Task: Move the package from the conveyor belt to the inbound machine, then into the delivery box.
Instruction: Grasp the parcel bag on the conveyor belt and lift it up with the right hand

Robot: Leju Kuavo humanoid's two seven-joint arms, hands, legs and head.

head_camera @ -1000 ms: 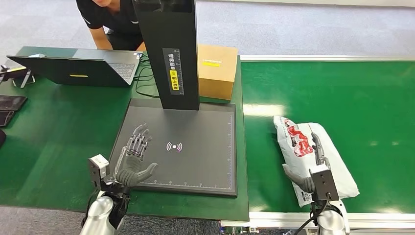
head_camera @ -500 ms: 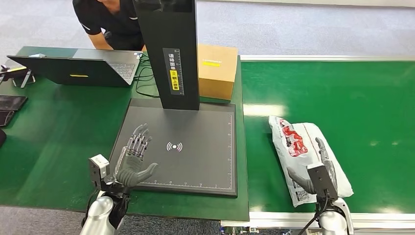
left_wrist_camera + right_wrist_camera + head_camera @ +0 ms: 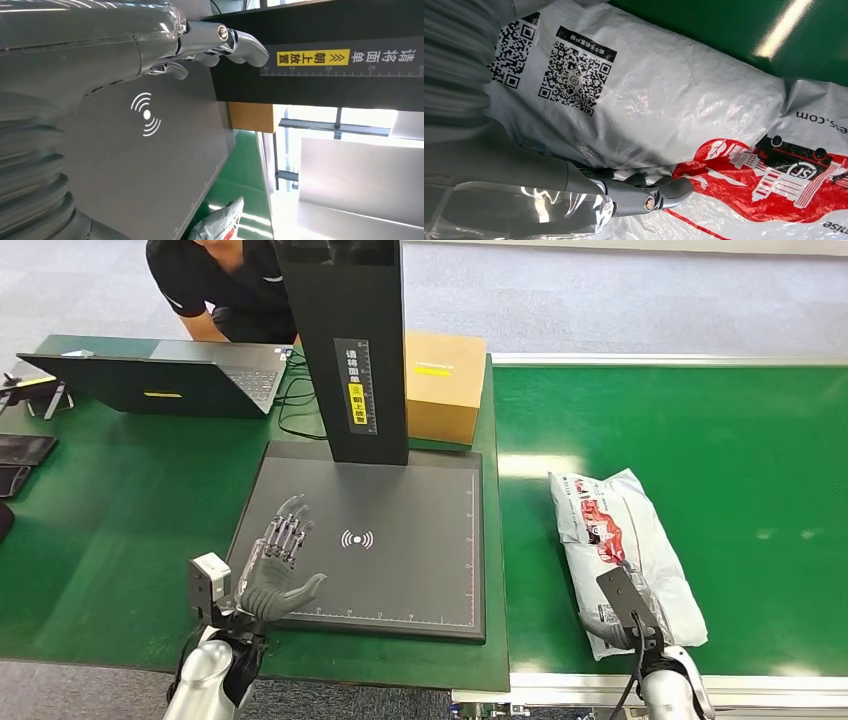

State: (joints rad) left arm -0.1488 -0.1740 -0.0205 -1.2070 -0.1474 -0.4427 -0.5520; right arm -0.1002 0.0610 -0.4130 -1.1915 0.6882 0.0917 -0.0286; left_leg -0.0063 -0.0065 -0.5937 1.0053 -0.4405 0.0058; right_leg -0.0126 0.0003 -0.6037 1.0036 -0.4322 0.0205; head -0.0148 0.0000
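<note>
The package (image 3: 625, 530), a grey-white plastic mailer with red print and QR codes (image 3: 674, 90), lies on the green conveyor belt (image 3: 740, 460). My right hand (image 3: 618, 618) is open at its near end: the thumb sits at the bag's left edge and the fingers (image 3: 644, 192) lie against the crinkled plastic. My left hand (image 3: 278, 562) hovers open, fingers (image 3: 215, 45) spread, over the near left part of the inbound machine's dark scanner pad (image 3: 400, 510). The machine's black column (image 3: 350, 350) rises behind the pad.
A brown cardboard box (image 3: 443, 385) stands behind the pad beside the column. An open laptop (image 3: 160, 375) and cables sit at the back left, with dark devices (image 3: 20, 450) at the table's left edge. A person (image 3: 215, 285) in black crouches behind the table.
My right hand has come down onto the package's near end, still open. The package has turned and shifted slightly left. The left hand has barely moved.
</note>
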